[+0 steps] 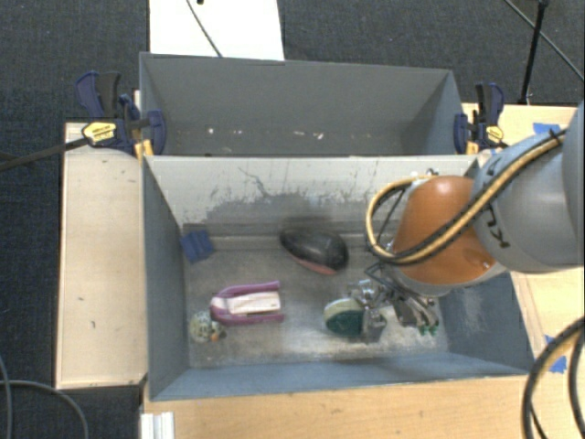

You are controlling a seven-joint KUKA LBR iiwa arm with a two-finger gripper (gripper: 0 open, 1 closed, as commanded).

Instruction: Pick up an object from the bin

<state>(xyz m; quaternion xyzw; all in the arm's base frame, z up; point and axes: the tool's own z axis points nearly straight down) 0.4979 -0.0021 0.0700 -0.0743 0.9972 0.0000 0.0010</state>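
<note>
Jaws low beside the green round thing [345,320], front right of bin [174,273]; their gap can't be told, so centre them over it before you close.

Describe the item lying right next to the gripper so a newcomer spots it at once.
In the grey bin, look at the front right of the floor, where the gripper is down. Just left of it in the view lies a small dark green rounded thing. The black oval thing behind it is bigger; the pink-and-white piece lies farther left.
</note>
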